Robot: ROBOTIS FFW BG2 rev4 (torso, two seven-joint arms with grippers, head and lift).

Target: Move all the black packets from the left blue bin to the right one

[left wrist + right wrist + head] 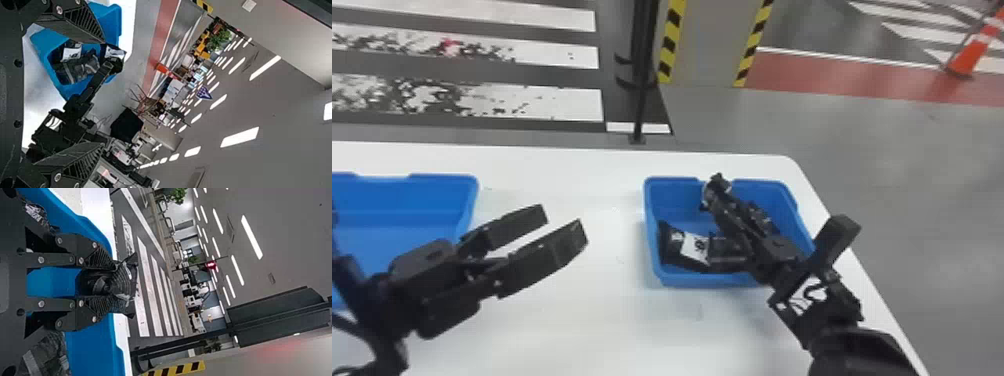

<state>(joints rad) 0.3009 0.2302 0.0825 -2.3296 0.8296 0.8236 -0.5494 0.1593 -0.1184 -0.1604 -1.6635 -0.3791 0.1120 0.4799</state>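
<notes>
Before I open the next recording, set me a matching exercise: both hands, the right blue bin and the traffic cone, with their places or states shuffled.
Things
1. Left hand
2. Right hand
3. Right blue bin
4. Traffic cone

Places or states
A. Has black packets lying in it
B. Stands on the floor beyond the table
C. Open, gripping nothing
D. Shut on a black packet

Pairs: 1-C, 2-D, 3-A, 4-B

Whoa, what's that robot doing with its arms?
Its right gripper is holding a black packet at the right blue bin, where other black packets lie. Its left gripper is open and holds nothing, over the white table. The robot's job is moving the packets into that right bin.
</notes>
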